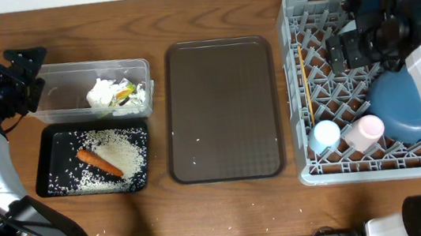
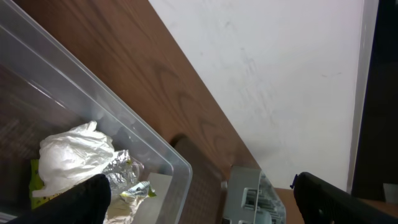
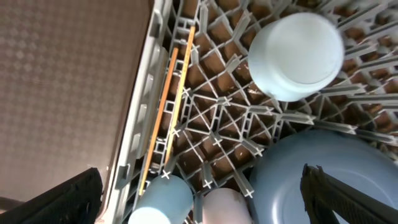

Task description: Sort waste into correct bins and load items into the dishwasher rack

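1. The sorting and loading look all but finished. The crumpled white tissue (image 1: pixel 103 94) and the small yellow-green wrapper (image 1: pixel 123 89) lie in the clear rectangular plastic box (image 1: pixel 64 91). The short orange carrot (image 1: pixel 100 162) lies on a spread of loose white rice grains (image 1: pixel 123 152) in the shallow black rectangular tray (image 1: pixel 45 165).
2. The large square grey plastic lattice rack (image 1: pixel 296 84) holds the large round blue plate (image 1: pixel 396 105), the small pink cup (image 1: pixel 365 130), the small light blue cup (image 1: pixel 325 134) and the thin wooden chopsticks (image 3: pixel 171 106), which lie along its left wall. The pale blue-white bowl (image 3: pixel 295 56) sits upturned in it.
3. The left end effector (image 2: pixel 200 186) hovers at the box's end, fingers wide apart, holding nothing. The right end effector (image 3: pixel 200 171) hangs over the rack, likewise spread and empty.
4. The dark brown rectangular serving tray (image 1: pixel 221 109) carries nothing but a couple of white specks. I judge that the next move is to draw both arms clear, or else to pick up the stray specks, which would need a very fine pinch.
5. Hard to make out:
   - The overhead view hides the bowl beneath the right arm.
   - The specks on the serving tray and on the brown wooden counter (image 1: pixel 229 211) are too small to name surely as rice.
   - Both wrist views cut off their own fingers at the bottom edge.
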